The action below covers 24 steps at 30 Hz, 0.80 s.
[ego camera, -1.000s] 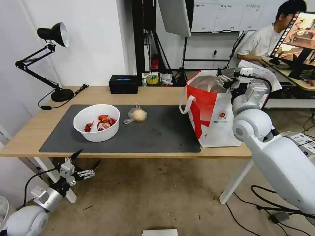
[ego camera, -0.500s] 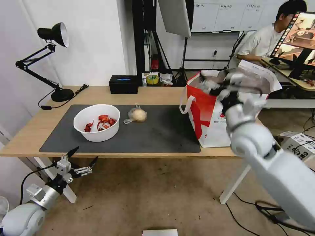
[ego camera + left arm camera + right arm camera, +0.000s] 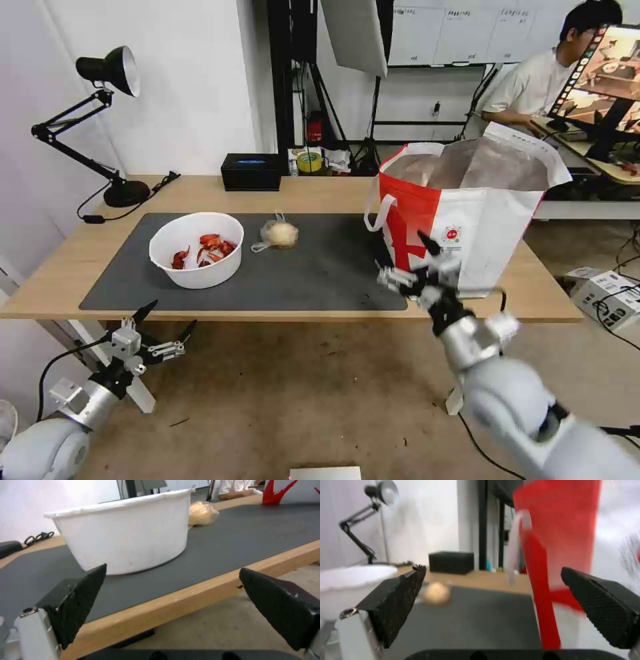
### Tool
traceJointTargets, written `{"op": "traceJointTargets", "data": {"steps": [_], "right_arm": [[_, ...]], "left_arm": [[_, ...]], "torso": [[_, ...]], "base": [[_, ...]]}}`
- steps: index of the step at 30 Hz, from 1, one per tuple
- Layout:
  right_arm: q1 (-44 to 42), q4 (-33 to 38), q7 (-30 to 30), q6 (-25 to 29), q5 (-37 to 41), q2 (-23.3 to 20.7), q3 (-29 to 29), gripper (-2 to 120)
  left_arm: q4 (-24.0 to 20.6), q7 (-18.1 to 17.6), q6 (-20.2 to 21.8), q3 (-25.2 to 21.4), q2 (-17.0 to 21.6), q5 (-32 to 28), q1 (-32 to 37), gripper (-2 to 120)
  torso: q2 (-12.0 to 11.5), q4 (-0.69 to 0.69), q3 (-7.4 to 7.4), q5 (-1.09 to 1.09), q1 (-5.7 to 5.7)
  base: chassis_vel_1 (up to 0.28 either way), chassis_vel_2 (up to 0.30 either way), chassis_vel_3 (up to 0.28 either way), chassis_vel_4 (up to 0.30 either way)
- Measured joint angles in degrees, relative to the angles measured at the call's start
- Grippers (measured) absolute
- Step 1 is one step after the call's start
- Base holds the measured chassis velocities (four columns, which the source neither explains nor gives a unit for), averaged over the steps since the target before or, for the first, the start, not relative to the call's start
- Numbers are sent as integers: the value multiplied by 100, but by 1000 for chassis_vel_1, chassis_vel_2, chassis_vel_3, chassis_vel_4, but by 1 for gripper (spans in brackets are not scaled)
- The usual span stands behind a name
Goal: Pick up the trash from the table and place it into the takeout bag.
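The table point(image 3: 313, 193) is a light wood desk on white legs, with a large dark grey mat point(image 3: 320, 267) covering most of its top. It stands against a white wall; the floor below is bare and brownish, with black cables trailing at the right. At the far left corner of the desk a black desk lamp point(image 3: 107, 70) bends on its jointed arm, and a black tissue box point(image 3: 251, 171) sits at the back edge.

Counting what lies on the mat: one white round bowl point(image 3: 197, 250) with red crayfish shells point(image 3: 207, 248) inside, toward the left; one small knotted clear bag point(image 3: 278, 234) just beside it, a little farther back. One takeout bag point(image 3: 467, 220), red and white with a foil lining and white loop handles, stands upright at the right end of the desk, its mouth open and its base partly on the mat.

Two grippers. The left gripper point(image 3: 163, 319) hangs below the front edge of the desk, under the bowl, its black fingers point(image 3: 83, 597) spread wide and empty. The right gripper point(image 3: 408, 262) is at the front edge of the desk, in front of the takeout bag's lower left corner, its fingers point(image 3: 400, 597) also spread apart and holding nothing.
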Motion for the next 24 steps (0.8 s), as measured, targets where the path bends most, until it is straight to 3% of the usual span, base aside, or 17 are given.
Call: {"op": "traceJointTargets", "data": {"steps": [10,24], "right_arm": [[-1122,-760,-38,730,-932,805,26,100],[-1206,-991,-3,831,-1095,1016,-18,100]], "left_arm": [[239,21,-129,43,-118,28,-18,100],[428,47,-194,102,-113,57,-57,100]], "torso": [[-1,0,0,0,0],[-1,0,1,0,1]], "base": [[0,0,0,0],[0,0,0,0]]}}
